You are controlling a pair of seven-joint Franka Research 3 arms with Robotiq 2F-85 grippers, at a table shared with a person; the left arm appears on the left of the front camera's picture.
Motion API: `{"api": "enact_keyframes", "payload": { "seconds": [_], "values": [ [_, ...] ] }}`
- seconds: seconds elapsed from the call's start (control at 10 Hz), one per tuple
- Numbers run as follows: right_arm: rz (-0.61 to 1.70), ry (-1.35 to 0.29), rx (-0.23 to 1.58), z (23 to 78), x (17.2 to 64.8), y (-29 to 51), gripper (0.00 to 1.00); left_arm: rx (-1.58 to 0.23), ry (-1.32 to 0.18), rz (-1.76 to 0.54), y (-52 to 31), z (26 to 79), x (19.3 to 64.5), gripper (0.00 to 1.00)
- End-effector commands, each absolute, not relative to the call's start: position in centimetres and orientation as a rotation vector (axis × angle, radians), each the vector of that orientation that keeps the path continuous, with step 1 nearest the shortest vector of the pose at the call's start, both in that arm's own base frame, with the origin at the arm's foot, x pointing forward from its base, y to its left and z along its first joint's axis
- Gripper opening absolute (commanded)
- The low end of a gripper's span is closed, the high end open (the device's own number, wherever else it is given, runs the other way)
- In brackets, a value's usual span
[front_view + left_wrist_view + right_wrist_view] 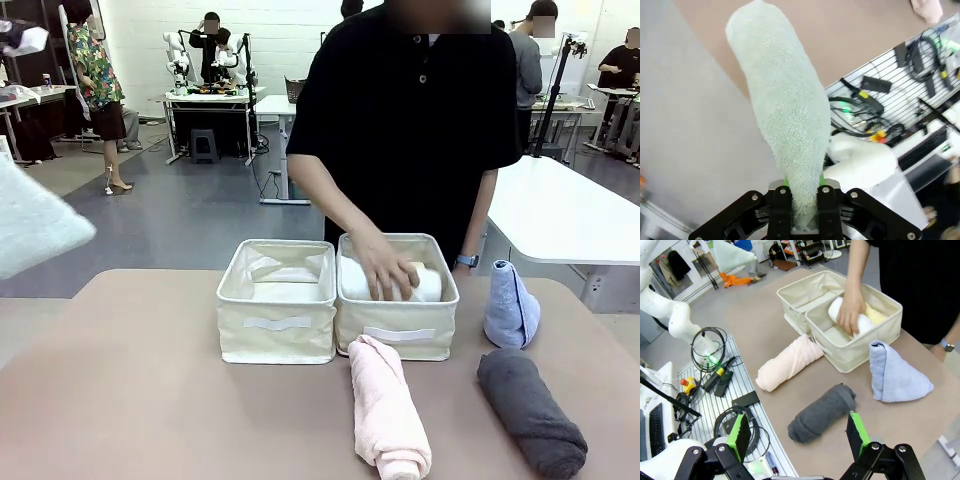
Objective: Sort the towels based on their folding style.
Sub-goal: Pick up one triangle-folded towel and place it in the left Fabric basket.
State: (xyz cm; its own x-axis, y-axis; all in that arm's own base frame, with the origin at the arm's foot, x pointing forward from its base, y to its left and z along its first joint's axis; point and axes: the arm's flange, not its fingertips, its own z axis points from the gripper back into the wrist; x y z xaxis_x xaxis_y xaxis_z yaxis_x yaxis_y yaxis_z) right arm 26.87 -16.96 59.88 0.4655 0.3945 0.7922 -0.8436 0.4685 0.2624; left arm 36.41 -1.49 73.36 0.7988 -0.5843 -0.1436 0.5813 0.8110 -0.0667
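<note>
The left arm's fingers (781, 207) are clenched on the pale grey-green cone towel (785, 115), held up at the counter's (130, 380) left side, while the right arm's fingers (856, 430) hang released over the dark grey roll (822, 412) and a person's hand (383, 268) presses the white roll (428, 285) in the right-hand bin (400, 335).

The right tool (798, 434) is spread wide over the counter (757, 322), dark grey rolled towel (822, 412) seen just beyond it. A white rolled towel (834, 309) is held down by the person's hand (851, 316) in a cream bin (840, 352); pink rolled towel (790, 362) and light blue cone-folded towel (895, 375) are laid outside it.
</note>
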Motion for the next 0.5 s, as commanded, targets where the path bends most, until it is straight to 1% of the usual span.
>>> {"api": "enact_keyframes", "payload": {
  "seconds": [0.0,0.2,0.3,0.4],
  "values": [
    [0.855,-0.758,0.742,59.9,27.0,-16.9,1.00,0.066,-0.022,-1.179,-5.3,73.9,37.0,0.15],
    [0.855,-0.758,0.742,59.9,27.0,-16.9,1.00,0.005,-0.066,-1.526,-11.0,74.3,37.9,0.15],
    [0.855,-0.758,0.742,59.9,27.0,-16.9,1.00,0.023,-0.093,-1.743,-13.9,74.4,38.0,0.15],
    [0.855,-0.758,0.742,59.9,27.0,-16.9,1.00,0.007,-0.105,-1.828,-15.9,74.4,38.2,0.15]
  ]
}}
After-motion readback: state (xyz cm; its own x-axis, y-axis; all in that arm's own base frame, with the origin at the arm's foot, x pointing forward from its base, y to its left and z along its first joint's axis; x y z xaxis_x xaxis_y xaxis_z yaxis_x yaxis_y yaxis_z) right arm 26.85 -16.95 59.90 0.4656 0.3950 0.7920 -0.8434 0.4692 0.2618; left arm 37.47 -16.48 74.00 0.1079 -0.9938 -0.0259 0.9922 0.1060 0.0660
